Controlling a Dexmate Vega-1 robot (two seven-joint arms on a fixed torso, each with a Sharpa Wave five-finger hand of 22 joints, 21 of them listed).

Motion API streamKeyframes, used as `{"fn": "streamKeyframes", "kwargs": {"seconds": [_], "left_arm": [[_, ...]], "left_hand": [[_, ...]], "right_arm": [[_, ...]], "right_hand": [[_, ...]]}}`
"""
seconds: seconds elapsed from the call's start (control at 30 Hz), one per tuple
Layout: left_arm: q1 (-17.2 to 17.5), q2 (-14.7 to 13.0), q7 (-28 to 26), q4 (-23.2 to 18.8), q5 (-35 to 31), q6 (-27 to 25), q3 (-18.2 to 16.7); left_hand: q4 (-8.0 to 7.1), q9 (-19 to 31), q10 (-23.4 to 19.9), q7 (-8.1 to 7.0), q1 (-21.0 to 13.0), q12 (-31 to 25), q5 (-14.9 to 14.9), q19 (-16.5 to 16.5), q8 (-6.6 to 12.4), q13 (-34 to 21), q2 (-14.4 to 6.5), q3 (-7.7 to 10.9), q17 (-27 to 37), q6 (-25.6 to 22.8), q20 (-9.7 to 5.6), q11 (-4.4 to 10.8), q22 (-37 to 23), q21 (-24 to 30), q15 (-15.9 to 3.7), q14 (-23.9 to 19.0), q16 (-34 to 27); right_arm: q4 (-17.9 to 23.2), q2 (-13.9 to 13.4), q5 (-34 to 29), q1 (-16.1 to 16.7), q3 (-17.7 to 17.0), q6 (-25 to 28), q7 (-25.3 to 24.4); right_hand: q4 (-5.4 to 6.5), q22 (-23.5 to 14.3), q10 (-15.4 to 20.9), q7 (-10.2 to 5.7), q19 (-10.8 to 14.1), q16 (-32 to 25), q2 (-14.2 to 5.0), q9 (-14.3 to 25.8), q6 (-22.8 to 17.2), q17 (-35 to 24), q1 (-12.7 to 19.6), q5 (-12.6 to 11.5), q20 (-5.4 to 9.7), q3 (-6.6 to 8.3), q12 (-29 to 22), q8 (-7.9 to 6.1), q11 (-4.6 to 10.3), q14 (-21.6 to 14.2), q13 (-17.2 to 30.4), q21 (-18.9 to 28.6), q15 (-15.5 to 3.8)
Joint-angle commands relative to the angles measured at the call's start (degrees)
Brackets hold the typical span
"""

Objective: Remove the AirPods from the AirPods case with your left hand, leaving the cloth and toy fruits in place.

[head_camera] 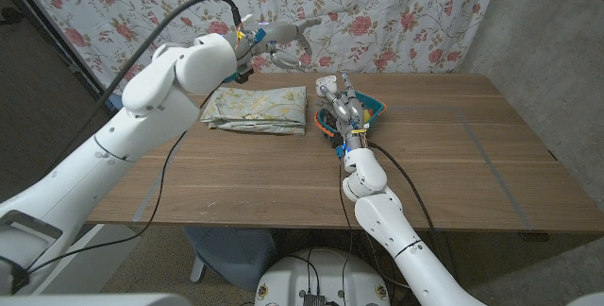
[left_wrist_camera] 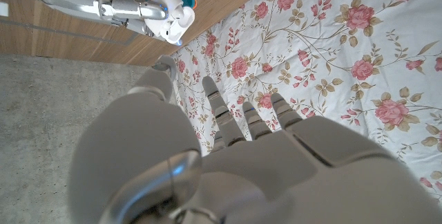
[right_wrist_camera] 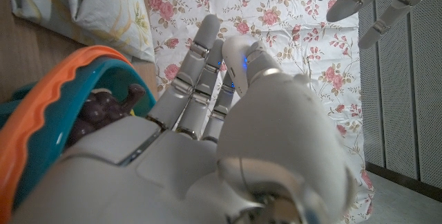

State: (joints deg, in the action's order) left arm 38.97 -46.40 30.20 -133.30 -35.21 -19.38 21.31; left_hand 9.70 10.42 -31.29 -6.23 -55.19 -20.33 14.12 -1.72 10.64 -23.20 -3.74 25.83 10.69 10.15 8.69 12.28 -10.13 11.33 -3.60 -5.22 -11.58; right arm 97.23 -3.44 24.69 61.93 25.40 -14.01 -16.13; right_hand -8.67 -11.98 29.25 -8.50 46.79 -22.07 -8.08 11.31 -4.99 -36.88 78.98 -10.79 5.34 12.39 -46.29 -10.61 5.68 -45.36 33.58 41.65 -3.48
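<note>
My right hand point(head_camera: 340, 110) stands over the near rim of the bowl and holds the white AirPods case point(head_camera: 327, 84) up between its fingers. The case point(left_wrist_camera: 170, 15) also appears in the left wrist view, gripped in the right hand point(left_wrist_camera: 121, 3), and looks open. I cannot make out any AirPods. My left hand point(head_camera: 281, 40) is raised high above the table's far edge, in front of the floral curtain. Its fingers point(left_wrist_camera: 248, 117) are stretched out and apart with nothing seen in them. The left hand's fingertips point(right_wrist_camera: 373, 3) hang spread above my right hand point(right_wrist_camera: 207, 134).
A folded pale patterned cloth point(head_camera: 260, 110) lies left of the bowl. The teal bowl with an orange rim point(head_camera: 376, 108) holds dark toy grapes point(right_wrist_camera: 103, 110). The floral curtain point(head_camera: 396, 13) hangs behind the table. Bare wood stretches to the right and front.
</note>
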Motion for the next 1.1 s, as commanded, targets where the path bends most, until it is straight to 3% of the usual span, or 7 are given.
{"fn": "streamKeyframes", "kwargs": {"seconds": [0.03,0.1,0.13,0.17,0.33,0.67,1.1], "left_arm": [[-1.28,1.81,6.79,1.17,-6.9,3.97,-0.28],[-2.89,5.6,13.11,2.91,1.05,-0.15,-2.34],[-2.81,6.87,13.5,3.93,4.33,-0.95,-3.6],[-1.19,6.27,9.16,4.77,4.8,3.57,-4.77],[-1.78,5.13,7.58,4.67,1.95,4.58,-3.24],[-5.73,4.34,11.7,5.49,-1.84,4.56,1.42],[-5.62,5.93,14.36,5.71,-5.31,4.68,1.77]], "left_hand": [[0.15,0.15,-0.49,0.32,-1.05,-0.19,-0.24,-0.33,0.63,-0.24,-0.04,0.52,0.1,8.93,-0.19,0.29,-0.14,0.15,-0.36,-0.19,0.01],[0.17,0.15,-0.52,0.23,-1.17,-0.21,-0.31,-0.33,0.65,-0.28,-0.04,0.5,0.1,8.93,-0.21,0.29,-0.13,0.14,-0.38,-0.2,0.01],[0.19,0.15,-0.49,0.2,-1.22,-0.19,-0.34,-0.36,0.66,-0.29,-0.01,0.49,0.09,8.93,-0.3,0.28,-0.13,0.15,-0.42,-0.17,0.03],[0.2,0.16,-0.44,0.24,-1.27,-0.17,-0.37,-0.36,0.66,-0.3,0.01,0.48,0.09,8.92,-0.21,0.27,-0.13,0.15,-0.41,-0.1,0.06],[-0.04,0.16,-0.48,-0.49,-1.3,-0.09,-0.75,-0.78,0.93,-0.37,0.12,0.2,0.11,8.24,-0.47,0.14,-0.12,0.27,-0.53,-0.58,-0.15],[-0.2,0.15,-2.2,-0.74,-1.36,-0.57,-1.22,-1.2,1.1,-0.47,0.13,-0.1,0.09,7.51,-0.73,0.21,-0.1,0.34,-1.07,-1.4,-0.43],[-0.23,0.15,-3.36,-0.8,-1.68,-0.92,-1.46,-1.11,1.05,-0.62,-0.03,-0.22,0.07,7.4,-0.87,0.25,-0.1,0.23,-1.37,-1.53,-0.36]], "right_arm": [[-0.37,0.29,-0.08,-0.4,-0.14,0.59,-0.08],[-0.45,0.29,-0.06,-0.43,-0.17,0.53,0.03],[-0.46,0.3,-0.09,-0.42,-0.18,0.5,0.05],[-0.5,0.28,-0.16,-0.44,-0.18,0.46,0.05],[-0.59,0.17,0.12,-0.43,-0.28,0.24,0.63],[-0.37,0.1,0.51,-0.21,-0.44,-0.08,1.11],[-0.11,0.05,0.97,0.05,-0.64,-0.1,1.38]], "right_hand": [[0.04,-0.14,5.12,0.06,-0.36,0.19,0.1,0.23,0.44,-0.23,0.69,-0.38,6.86,-0.34,-0.24,-0.33,5.21,-2.07,0.3,0.36,-10.05],[0.05,-0.13,5.14,0.03,-0.4,0.21,0.1,0.23,0.41,-0.24,0.69,-0.38,6.85,-0.36,-0.25,-0.37,5.23,-2.08,0.32,0.42,-10.05],[0.06,-0.13,5.2,0.05,-0.41,0.22,0.1,0.23,0.4,-0.25,0.69,-0.39,6.85,-0.37,-0.27,-0.38,5.19,-2.08,0.32,0.44,-10.05],[0.06,-0.13,5.21,0.06,-0.42,0.22,0.1,0.23,0.39,-0.25,0.7,-0.39,6.85,-0.38,-0.27,-0.39,5.2,-2.08,0.32,0.46,-10.05],[0.08,-0.12,5.24,0.12,-0.53,0.28,0.09,0.22,0.33,-0.27,0.71,-0.4,6.85,-0.43,-0.25,-0.46,5.12,-2.1,0.31,0.65,-10.05],[0.09,-0.09,5.29,0.07,-0.79,0.37,0.08,0.21,0.38,-0.31,0.75,-0.42,6.85,-0.52,-0.21,-0.51,5.15,-2.15,0.29,0.95,-10.05],[0.11,-0.07,5.21,0.13,-1.01,0.47,0.04,0.2,0.4,-0.35,0.8,-0.45,6.86,-0.58,-0.19,-0.56,5.19,-2.17,0.37,1.25,-10.04]]}}
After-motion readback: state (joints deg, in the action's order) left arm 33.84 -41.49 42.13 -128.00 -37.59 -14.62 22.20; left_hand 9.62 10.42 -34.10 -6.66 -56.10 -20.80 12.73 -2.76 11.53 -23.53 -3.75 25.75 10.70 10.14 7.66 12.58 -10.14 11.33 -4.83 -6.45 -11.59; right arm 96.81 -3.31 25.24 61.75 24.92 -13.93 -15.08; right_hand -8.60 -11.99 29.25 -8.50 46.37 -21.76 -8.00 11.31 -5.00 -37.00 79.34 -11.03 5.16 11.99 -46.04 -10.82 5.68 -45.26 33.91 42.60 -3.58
